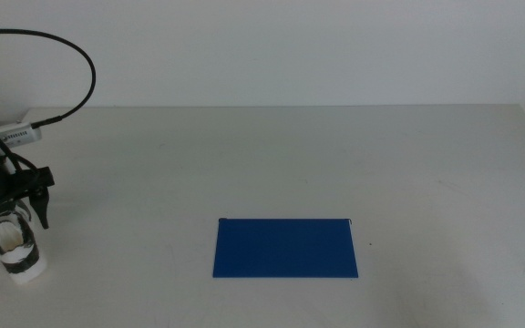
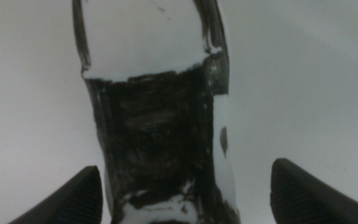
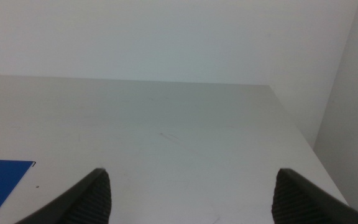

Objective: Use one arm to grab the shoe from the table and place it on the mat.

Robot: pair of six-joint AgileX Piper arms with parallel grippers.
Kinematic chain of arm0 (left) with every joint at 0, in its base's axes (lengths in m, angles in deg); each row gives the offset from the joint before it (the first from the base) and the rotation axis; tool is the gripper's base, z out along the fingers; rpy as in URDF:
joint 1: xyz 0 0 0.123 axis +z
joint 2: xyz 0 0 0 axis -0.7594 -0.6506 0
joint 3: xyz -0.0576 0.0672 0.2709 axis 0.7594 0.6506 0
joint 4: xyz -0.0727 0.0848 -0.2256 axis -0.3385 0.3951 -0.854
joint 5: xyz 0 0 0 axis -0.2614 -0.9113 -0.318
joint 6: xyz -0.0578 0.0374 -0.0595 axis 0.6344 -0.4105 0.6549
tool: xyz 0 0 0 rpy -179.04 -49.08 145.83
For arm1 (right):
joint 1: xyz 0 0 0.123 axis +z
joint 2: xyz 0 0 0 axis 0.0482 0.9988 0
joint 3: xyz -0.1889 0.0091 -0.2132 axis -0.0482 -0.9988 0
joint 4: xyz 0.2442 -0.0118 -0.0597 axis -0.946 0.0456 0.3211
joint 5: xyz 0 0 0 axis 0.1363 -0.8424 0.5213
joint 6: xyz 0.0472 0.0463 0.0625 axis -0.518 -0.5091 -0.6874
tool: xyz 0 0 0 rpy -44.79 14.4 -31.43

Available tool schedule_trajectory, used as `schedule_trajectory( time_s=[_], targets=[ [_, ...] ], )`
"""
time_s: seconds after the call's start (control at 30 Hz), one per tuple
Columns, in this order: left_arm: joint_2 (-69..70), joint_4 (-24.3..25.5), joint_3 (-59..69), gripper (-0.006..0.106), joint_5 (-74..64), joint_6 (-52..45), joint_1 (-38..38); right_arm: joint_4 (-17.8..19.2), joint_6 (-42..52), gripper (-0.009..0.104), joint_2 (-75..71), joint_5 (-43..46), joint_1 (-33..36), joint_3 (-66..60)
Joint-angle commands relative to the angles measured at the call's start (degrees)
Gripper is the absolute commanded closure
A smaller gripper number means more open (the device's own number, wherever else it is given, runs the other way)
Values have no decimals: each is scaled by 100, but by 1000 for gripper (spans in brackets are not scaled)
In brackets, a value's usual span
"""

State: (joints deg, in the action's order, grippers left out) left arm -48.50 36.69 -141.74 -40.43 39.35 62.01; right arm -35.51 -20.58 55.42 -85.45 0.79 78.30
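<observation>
The shoe [image 1: 16, 248], white with black patches, lies at the table's far left edge. The left arm reaches over it, and my left gripper [image 1: 10, 217] is open with one jaw on each side of the shoe. In the left wrist view the shoe [image 2: 160, 118] fills the space between the two spread jaws of the left gripper [image 2: 186, 167], which do not touch it. The deep blue mat [image 1: 285, 247] lies flat at the front middle of the table, well to the right of the shoe. My right gripper [image 3: 191, 174] is open and empty, out of the middle view; a mat corner [image 3: 2, 180] shows in its wrist view.
A black cable [image 1: 71, 46] loops above the left arm. The grey table [image 1: 335, 155] runs back to a white wall, with its right edge [image 3: 303, 143] near the right gripper.
</observation>
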Motion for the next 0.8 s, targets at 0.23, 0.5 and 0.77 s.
schedule_trajectory(
  time_s=[0.23,0.5,0.77],
  targets=[
    [176,21,-133,38,37,-3,11,49,72,29,-121,455,-26,54],
    [276,-126,-126,83,-62,-3,11,49,72,29,-121,455,-26,54],
    [826,-146,-126,85,-372,49,-9,49,72,29,-121,455,-26,54]
  ],
)
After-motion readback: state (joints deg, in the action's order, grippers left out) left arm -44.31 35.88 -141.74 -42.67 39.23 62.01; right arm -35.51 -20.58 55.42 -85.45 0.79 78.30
